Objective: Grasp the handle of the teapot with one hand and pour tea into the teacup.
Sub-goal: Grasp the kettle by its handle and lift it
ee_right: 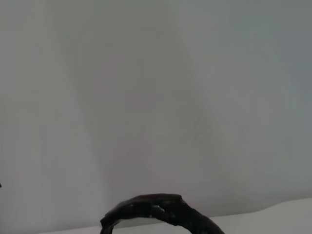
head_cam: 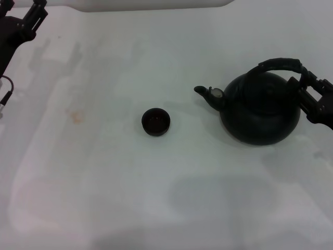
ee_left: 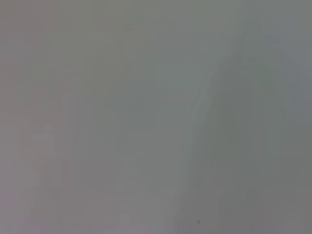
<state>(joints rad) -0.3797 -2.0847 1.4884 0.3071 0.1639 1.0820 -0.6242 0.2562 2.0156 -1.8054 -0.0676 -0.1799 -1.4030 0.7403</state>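
Note:
The black teapot stands upright on the white table at the right in the head view, its spout pointing left toward the teacup. The small black teacup, reddish-brown inside, sits near the table's middle, a short gap left of the spout. The arched black handle spans the pot's top. My right gripper is at the handle's right end, right against it. The right wrist view shows a stretch of the handle over the white table. My left gripper is parked at the far left corner.
A faint orange stain marks the table left of the teacup. A white wall edge runs along the table's far side. The left wrist view shows only a plain grey surface.

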